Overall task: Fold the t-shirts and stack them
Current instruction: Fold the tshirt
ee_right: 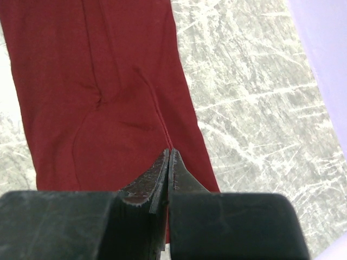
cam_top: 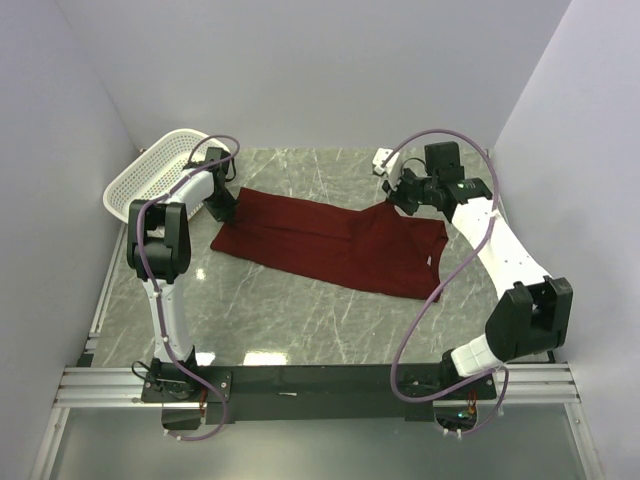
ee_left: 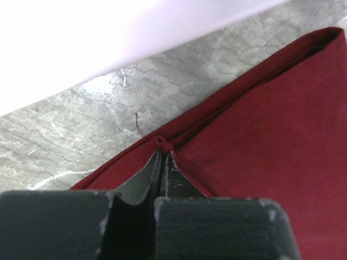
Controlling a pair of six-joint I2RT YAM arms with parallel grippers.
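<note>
Left gripper (ee_left: 164,153) is clamped tight, jaws together on the middle of the shirt's (cam_top: 320,240) left edge, and you can see the hem pucker right at the tips. Right gripper (ee_right: 169,154) matches it: jaws pressed together on the back edge, short of the right end, with a ridge of cloth running away from the pinch. So that's two grips, one at the left end and one on the back edge.

The shirt itself lies spread across the middle of the table (cam_top: 300,320), long side running left to right. It is mostly flat, and from above it lifts a little toward the right grip. It looks doubled along the left hem, two layers showing in the wrist view. A small white speck near the right end may be the label (cam_top: 432,262), but it's hard to be sure.

My read is that folding is under way, nowhere near stacked. Both arms need to move together, or the cloth skews.

Off to the far left, the basket (cam_top: 150,175) sits against the wall, just beyond the left arm and clear of the cloth. A loose thread (ee_left: 139,122) lies on the marble beside the left grip.
</note>
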